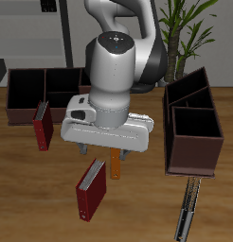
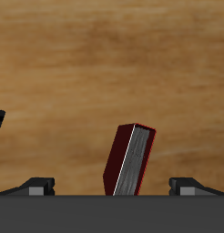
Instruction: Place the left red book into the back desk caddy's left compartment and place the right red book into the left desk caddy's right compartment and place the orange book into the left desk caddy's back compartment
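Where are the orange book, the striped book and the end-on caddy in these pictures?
orange book [image 1: 116, 166]: exterior view, on its orange cover below the gripper.
striped book [image 1: 187, 214]: exterior view, mid-length on its spine.
left desk caddy [image 1: 191, 149]: exterior view, on its nearest outer wall.

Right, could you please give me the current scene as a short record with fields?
claw: open, holding nothing, above the table between the two caddies
orange book: on the table just under the claw, in no caddy
left red book: on the table, nearer the front edge than the orange book
right red book: beside the back desk caddy, outside it
left desk caddy: no book visible in it
striped book: on the table in front of the left desk caddy
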You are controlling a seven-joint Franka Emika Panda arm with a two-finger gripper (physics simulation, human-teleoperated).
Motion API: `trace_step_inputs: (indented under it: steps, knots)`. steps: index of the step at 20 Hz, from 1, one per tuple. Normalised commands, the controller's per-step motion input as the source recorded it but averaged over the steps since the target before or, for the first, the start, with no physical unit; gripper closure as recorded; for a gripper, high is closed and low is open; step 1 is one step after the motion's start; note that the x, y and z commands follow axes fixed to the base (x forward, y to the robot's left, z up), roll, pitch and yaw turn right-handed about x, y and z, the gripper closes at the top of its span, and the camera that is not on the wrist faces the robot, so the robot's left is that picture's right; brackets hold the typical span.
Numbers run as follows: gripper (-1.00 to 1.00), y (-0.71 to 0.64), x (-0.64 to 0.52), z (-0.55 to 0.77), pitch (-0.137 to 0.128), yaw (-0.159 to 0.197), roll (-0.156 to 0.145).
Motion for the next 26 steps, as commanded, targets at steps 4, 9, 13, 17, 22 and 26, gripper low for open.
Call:
trace_step_inputs:
  steps: [4,9,13,17,22,26]
  knots:
    - [-1.0,-0.23,0.07,-0.14,-0.027,-0.034,0.004]
    - [-1.0,-0.2,0.09,-0.08,-0.027,-0.028,-0.012]
    - [-1.0,-0.05,0.03,-0.12,0.002,-0.001,0.01]
    - [-1.0,-0.06,0.07,-0.24,0.021,-0.027,-0.022]
    - [-1.0,0.04,-0.01,-0.25,0.014,-0.021,0.006]
    - [-1.0,-0.19,0.1,-0.25,0.025,-0.028,-0.028]
